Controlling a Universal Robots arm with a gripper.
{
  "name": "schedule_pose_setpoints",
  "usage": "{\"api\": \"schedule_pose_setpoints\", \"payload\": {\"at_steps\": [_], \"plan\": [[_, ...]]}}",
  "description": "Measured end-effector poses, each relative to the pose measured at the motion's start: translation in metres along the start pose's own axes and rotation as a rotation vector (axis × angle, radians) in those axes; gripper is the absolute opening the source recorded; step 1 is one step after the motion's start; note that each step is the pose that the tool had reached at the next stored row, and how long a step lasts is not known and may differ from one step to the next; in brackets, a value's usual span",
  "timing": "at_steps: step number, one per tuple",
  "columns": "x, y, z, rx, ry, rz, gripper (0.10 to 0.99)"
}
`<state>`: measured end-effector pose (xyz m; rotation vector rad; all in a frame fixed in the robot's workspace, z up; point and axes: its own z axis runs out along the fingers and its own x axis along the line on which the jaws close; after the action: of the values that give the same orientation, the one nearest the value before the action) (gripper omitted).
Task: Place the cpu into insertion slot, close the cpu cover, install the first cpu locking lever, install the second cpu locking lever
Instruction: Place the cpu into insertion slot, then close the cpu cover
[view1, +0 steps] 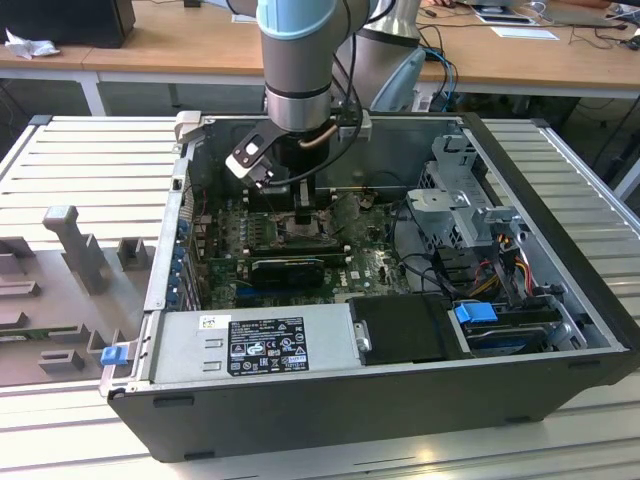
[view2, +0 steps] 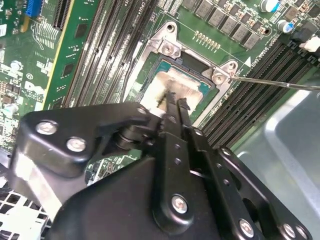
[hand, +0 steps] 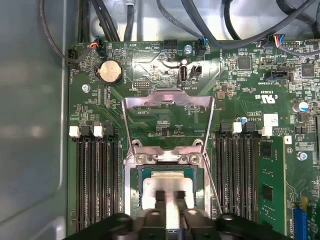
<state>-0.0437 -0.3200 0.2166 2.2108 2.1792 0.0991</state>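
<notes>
- The chip (hand: 167, 182) is lying in the socket (hand: 133, 196) on the green board (hand: 150, 65), silver top up. It is looking level, with a thin dark-green margin showing around it in both wrist views.
- The gripper (hand: 170, 192) is hovering right over the chip's middle. Its jaws are drawn narrow with only a sliver between them, and they are holding nothing. Whether the tips are touching the metal top cannot be told.
- The step in hand is probably seating the chip. Doing it well is calling for a straight, light, vertical touch, since any sideways drag is risking bent pins underneath.
- The chip's corners should be sitting evenly inside the rim before anything bears down on it.
- The metal cover (hand: 167, 96) is standing swung open from its hinge edge, just beyond the socket, so the arm is needing to keep clear of it.
- A thin lever rod (hand: 211, 185) is running along one side of the socket, next to the memory slots (hand: 95, 175), and it is easy to snag.
</notes>
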Motion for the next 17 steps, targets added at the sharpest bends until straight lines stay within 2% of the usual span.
{"api": "schedule_pose_setpoints", "payload": {"at_steps": [1, 12, 13, 14, 15, 17], "plan": [[0.0000, 0.0001, -0.0012, 0.000, -0.0007, 0.000, 0.106], [0.0003, 0.0010, -0.0134, 0.000, -0.0016, 0.000, 0.106], [0.0004, 0.0014, -0.0200, 0.000, -0.0017, 0.000, 0.106], [0.0006, 0.0046, -0.0243, 0.005, -0.0017, 0.000, 0.106], [0.0006, 0.0105, -0.0240, 0.010, -0.0018, 0.000, 0.106], [0.0007, 0.0107, -0.0269, 0.010, -0.0019, 0.000, 0.106]]}}
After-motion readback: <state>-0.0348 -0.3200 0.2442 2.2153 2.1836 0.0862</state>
